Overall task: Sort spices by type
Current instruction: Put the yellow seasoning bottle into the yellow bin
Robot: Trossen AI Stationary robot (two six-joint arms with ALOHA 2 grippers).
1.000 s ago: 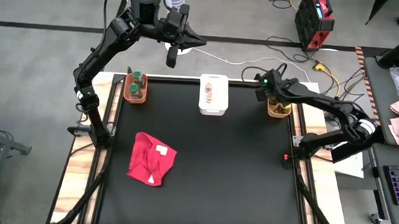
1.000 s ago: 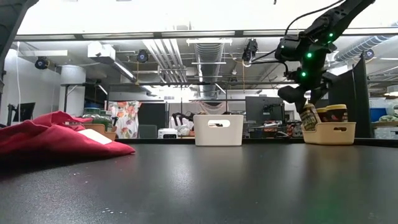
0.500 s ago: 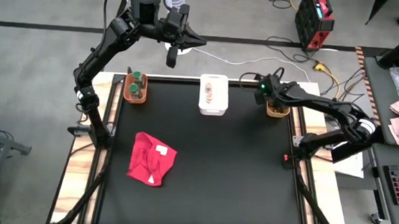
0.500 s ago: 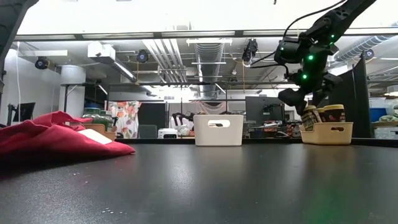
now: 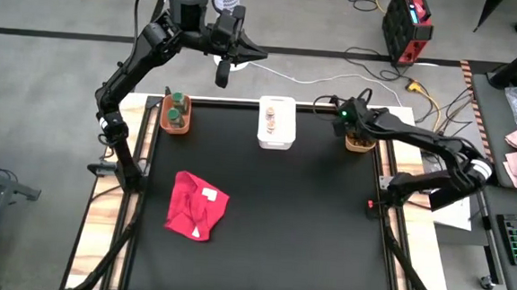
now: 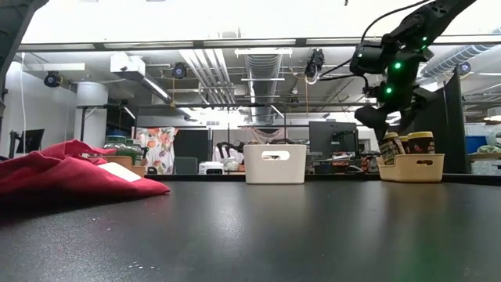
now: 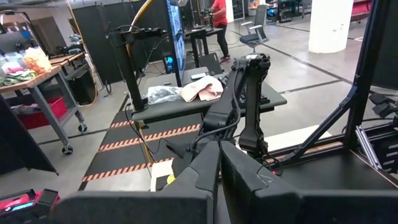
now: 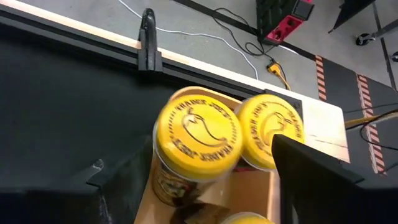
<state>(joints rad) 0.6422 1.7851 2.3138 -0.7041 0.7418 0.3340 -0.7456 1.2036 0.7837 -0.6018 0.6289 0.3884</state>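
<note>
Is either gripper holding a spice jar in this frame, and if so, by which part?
Nothing is held. The right gripper stands open around a yellow-lidded jar in the yellow bin, its fingers clear of it. The left gripper is shut on nothing, raised beyond the table.

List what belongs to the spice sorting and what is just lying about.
Job: yellow-lidded jars in the yellow bin; green-lidded jars in the orange bin; jars in the white bin; right gripper over the yellow bin.

Lying about: red cloth; clamp.

3 bins (image 5: 276, 128), 1 red cloth (image 5: 195, 204), 2 arms (image 5: 138, 57).
</note>
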